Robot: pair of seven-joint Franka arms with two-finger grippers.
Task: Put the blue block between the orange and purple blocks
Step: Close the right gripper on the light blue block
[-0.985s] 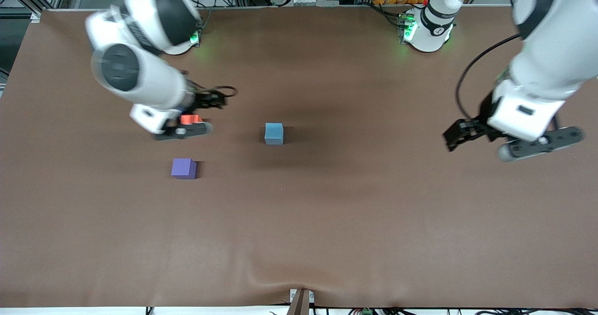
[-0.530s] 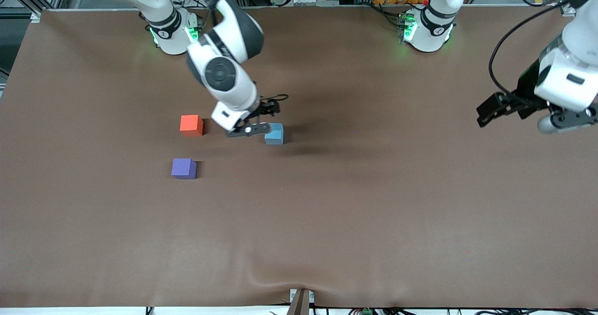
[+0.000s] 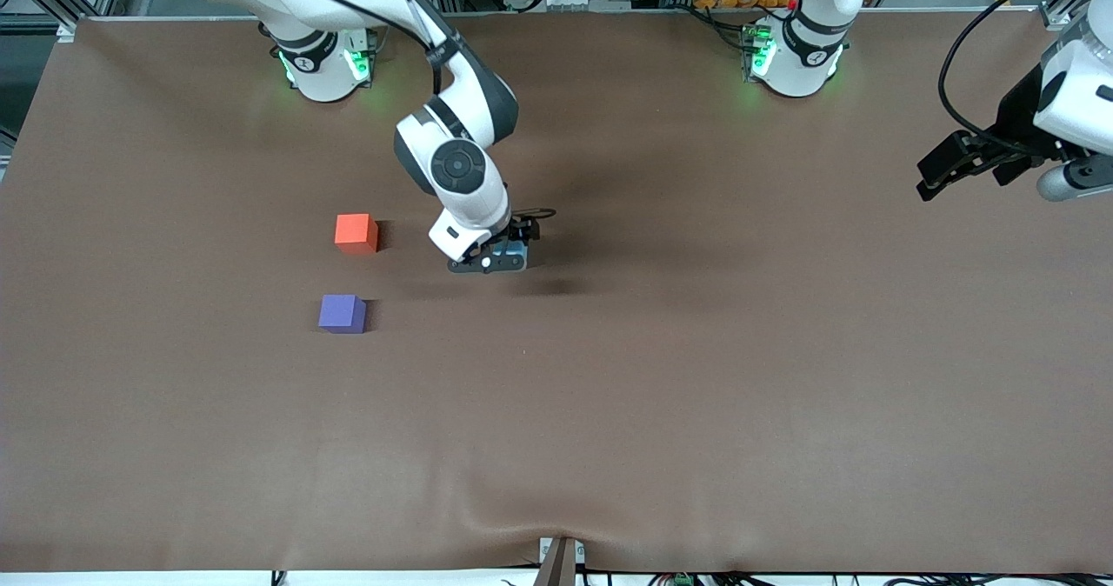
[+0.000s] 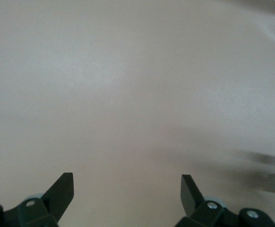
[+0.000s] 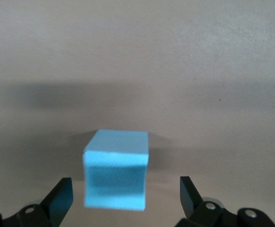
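Note:
The blue block (image 5: pixel 116 171) is a sky-blue cube lying below the wide-open fingers of my right gripper (image 5: pixel 125 185), touching neither. From the front, the right gripper (image 3: pixel 489 260) covers most of the blue block (image 3: pixel 516 246). The orange block (image 3: pixel 356 232) sits toward the right arm's end of the table. The purple block (image 3: pixel 342 313) lies nearer the front camera than the orange one, with a gap between them. My left gripper (image 3: pixel 1059 182) hangs open and empty over the left arm's end of the table, its fingers spread over bare cloth (image 4: pixel 126 183).
A brown cloth (image 3: pixel 661 377) covers the whole table and has a wrinkle at its front edge. The two arm bases (image 3: pixel 323 64) stand along the back edge. A grey bracket (image 3: pixel 558 560) sticks up at the middle of the front edge.
My right gripper has swung from over the orange block to the blue block and come down toward it. My left arm has drawn back toward its end of the table.

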